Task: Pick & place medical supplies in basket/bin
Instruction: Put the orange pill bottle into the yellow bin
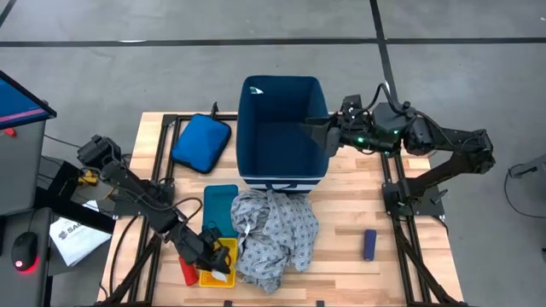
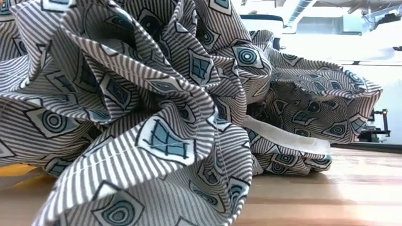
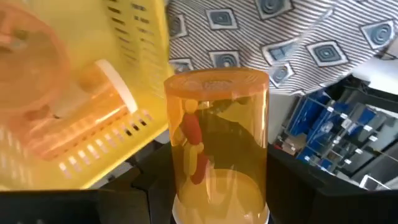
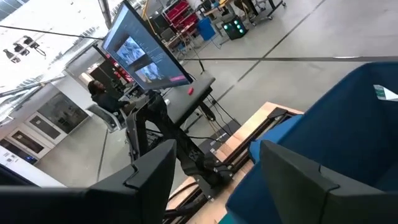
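The left gripper point(image 3: 217, 208) has its jaws closed on an orange pill bottle point(image 3: 217, 149) beside the yellow basket point(image 1: 218, 266) (light, rigid, slick; best held mid-body). The right gripper point(image 1: 320, 132) hangs with jaws open and empty over the navy bin point(image 1: 282, 128).

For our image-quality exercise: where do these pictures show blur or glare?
Low view: the gown fills the frame, its nearest folds soft, windows behind washed out. Left wrist view: the pill bottle is sharp, the yellow basket beside it blurred. High view: evenly lit.
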Action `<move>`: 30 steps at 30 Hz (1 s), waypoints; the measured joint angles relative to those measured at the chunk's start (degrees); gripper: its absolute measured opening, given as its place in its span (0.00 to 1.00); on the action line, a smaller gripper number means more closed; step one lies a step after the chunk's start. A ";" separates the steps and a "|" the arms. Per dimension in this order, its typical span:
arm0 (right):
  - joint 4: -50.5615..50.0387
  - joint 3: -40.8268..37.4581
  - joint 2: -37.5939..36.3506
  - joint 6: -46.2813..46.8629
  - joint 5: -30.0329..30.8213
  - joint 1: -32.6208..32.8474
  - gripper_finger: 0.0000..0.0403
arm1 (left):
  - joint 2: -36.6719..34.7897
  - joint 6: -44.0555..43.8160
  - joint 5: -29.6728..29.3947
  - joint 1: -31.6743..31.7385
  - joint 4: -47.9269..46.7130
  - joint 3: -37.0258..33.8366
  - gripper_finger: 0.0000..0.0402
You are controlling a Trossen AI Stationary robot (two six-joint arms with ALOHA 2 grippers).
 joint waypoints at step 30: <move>-0.75 0.00 0.00 0.00 0.02 0.00 0.57 | 0.00 0.29 -1.29 -0.04 -6.04 0.00 0.68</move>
